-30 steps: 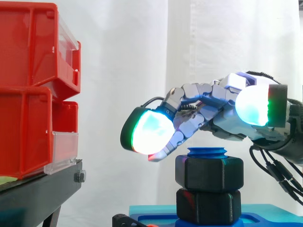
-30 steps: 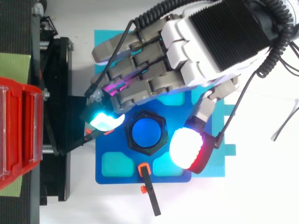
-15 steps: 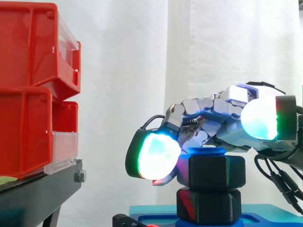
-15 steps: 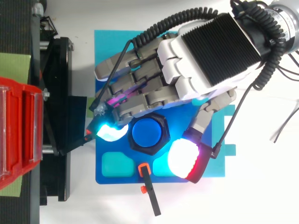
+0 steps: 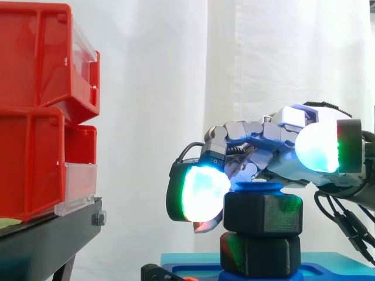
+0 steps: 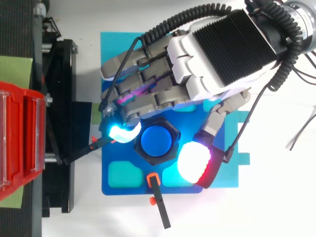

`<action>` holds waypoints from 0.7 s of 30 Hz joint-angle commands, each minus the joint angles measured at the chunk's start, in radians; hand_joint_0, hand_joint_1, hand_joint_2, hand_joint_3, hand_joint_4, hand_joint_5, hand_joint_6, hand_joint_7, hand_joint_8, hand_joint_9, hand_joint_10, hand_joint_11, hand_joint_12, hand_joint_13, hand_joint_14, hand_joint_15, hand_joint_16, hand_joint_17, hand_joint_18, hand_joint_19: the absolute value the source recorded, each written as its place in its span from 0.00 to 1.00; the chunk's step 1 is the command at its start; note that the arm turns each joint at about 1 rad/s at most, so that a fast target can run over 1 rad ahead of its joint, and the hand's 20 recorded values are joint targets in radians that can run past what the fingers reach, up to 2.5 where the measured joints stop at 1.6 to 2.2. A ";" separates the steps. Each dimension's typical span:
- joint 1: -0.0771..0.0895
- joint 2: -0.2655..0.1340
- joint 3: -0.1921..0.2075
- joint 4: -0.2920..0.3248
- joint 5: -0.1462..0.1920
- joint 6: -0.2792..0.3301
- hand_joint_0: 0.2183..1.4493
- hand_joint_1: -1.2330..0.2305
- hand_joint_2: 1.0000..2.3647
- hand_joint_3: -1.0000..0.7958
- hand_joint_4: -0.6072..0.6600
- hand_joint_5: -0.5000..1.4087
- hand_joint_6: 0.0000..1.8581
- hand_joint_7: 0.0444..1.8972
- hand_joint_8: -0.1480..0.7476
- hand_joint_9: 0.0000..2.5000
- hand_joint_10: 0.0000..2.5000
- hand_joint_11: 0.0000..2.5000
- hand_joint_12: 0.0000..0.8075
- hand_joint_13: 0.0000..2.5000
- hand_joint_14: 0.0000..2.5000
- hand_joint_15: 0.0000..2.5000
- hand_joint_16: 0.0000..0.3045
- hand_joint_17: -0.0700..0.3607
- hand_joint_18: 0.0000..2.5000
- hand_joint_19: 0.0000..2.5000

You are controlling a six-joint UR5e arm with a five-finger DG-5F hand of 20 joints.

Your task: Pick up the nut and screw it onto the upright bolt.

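Note:
A black hex nut (image 5: 263, 213) sits near the top of the upright blue bolt (image 5: 256, 187), above a second black nut (image 5: 261, 254). From above, the bolt's blue top (image 6: 158, 140) shows inside the nut's black rim (image 6: 159, 159). My hand (image 6: 217, 49) reaches over them from the right. Its fingers curl down on the nut's far and left sides, and one glowing cyan fingertip (image 6: 122, 133) rests against the left edge. The thumb's white-red pad (image 6: 195, 160) lies at the nut's near right edge. In the side view the hand (image 5: 263, 140) hangs just over the bolt.
The bolt stands on a blue base plate (image 6: 143, 186) with teal pockets. Red bins (image 5: 41, 111) sit on a black stand (image 5: 47, 234) to the left. A black lever with an orange clip (image 6: 157, 197) lies at the plate's front edge.
The hand has come down and drawn in around the nut. The glowing fingertip has moved from left of the nut to its side, and the nut's faces appear slightly turned.

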 commanded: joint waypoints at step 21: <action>-0.047 0.000 -0.002 0.009 -0.031 0.002 0.23 0.74 0.00 0.28 0.60 0.27 0.27 0.82 0.45 0.37 0.00 0.00 0.27 0.28 0.00 0.00 0.08 0.29 0.17 0.02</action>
